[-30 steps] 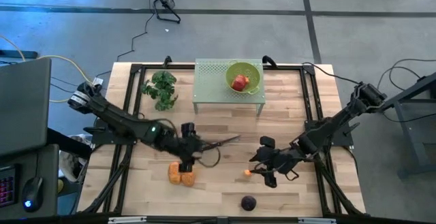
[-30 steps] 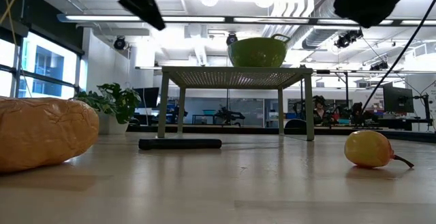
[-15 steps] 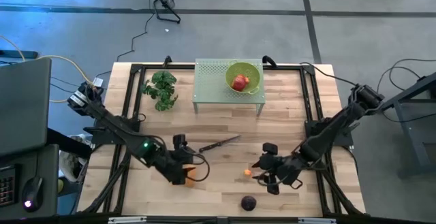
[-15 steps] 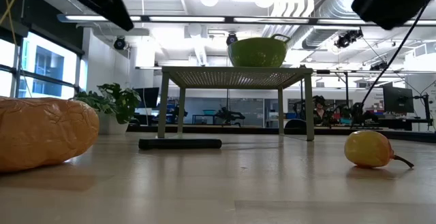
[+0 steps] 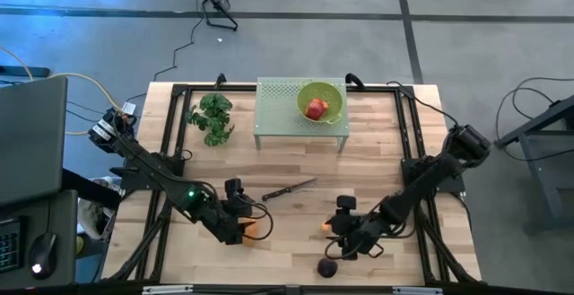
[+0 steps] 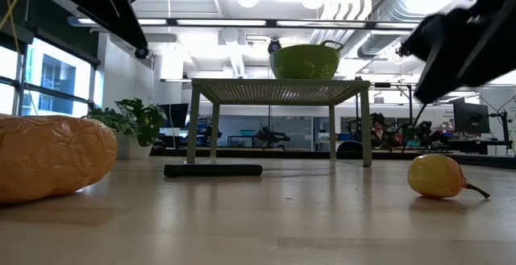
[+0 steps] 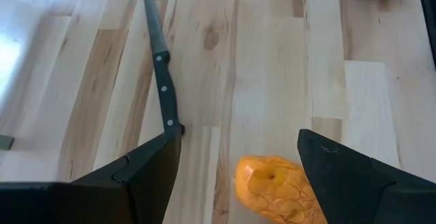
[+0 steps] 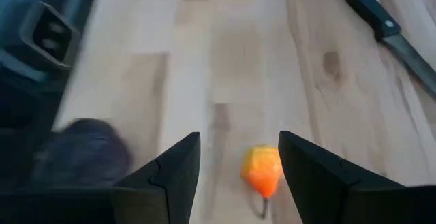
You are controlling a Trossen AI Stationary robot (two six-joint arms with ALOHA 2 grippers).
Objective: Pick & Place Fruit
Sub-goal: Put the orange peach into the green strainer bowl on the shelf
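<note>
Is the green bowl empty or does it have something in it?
Not empty. The green bowl on the little green stand holds a red apple.

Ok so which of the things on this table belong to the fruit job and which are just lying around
Part of the job:
orange fruit
small orange-red fruit
dark purple fruit
red apple
green bowl

Just lying about:
knife
leafy green bunch
green mesh stand

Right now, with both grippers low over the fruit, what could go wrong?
The open left gripper straddles an orange oblong fruit with the knife close by; closing off-centre might catch the handle. The open right gripper frames a tiny orange fruit that could roll away when touched. The purple fruit lies close beside that arm and might get bumped.
</note>
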